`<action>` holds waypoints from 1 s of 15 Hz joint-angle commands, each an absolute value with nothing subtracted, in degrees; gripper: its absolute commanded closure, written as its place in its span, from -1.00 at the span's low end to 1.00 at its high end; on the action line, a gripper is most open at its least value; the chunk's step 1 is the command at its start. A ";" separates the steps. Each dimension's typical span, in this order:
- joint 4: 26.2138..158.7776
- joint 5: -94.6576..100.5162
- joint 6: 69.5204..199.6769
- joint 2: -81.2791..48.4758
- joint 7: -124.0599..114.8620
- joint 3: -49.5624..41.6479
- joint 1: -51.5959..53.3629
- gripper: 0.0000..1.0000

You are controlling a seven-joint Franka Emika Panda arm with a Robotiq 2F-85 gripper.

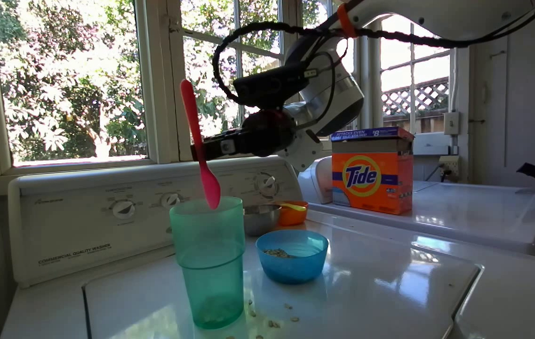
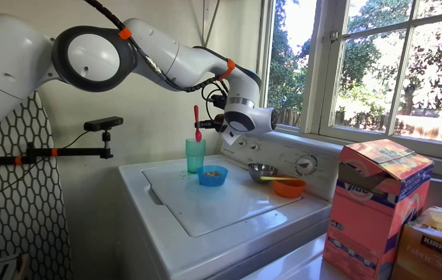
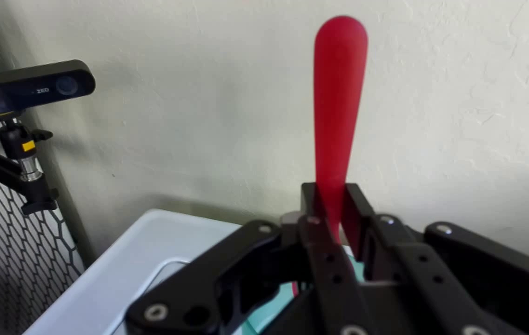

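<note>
The gripper [image 3: 332, 200] is clamped on the red spoon [image 1: 199, 147], with its jaws closed against both sides of the narrow part of the handle. The spoon stands nearly upright with a slight tilt, handle end up and bowl end down. Its lower tip is at the mouth of the green cup [image 1: 208, 263]; whether the tip is above or just inside the rim cannot be told. The cup stands upright on top of the washing machine [image 2: 221, 206]; pale pieces show indistinctly through its wall at the bottom. Loose flakes [image 1: 273, 324] lie near its base. The blue bowl [image 1: 292, 272], beside the cup, contains similar flakes. Near the control panel [image 1: 79, 207] are the metal bowl [image 2: 261, 173] and the orange bowl [image 2: 289, 189], with a yellow utensil [image 2: 279, 178] resting across the latter. A Tide box [image 1: 371, 176] stands on the adjacent white surface [image 1: 474, 216].
</note>
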State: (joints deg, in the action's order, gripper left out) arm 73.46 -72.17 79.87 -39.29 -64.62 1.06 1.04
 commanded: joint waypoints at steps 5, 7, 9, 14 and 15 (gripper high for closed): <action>71.19 -69.60 77.09 -41.26 -70.34 1.55 1.44 0.14; 71.28 -69.44 76.70 -41.06 -70.79 1.49 1.31 -0.11; 71.28 -69.22 76.68 -40.89 -71.11 1.44 1.20 -0.39; 69.89 -67.83 73.93 -39.76 -66.21 1.81 0.17 -0.81; 69.40 -66.09 72.12 -39.00 -64.09 1.58 0.35 -0.98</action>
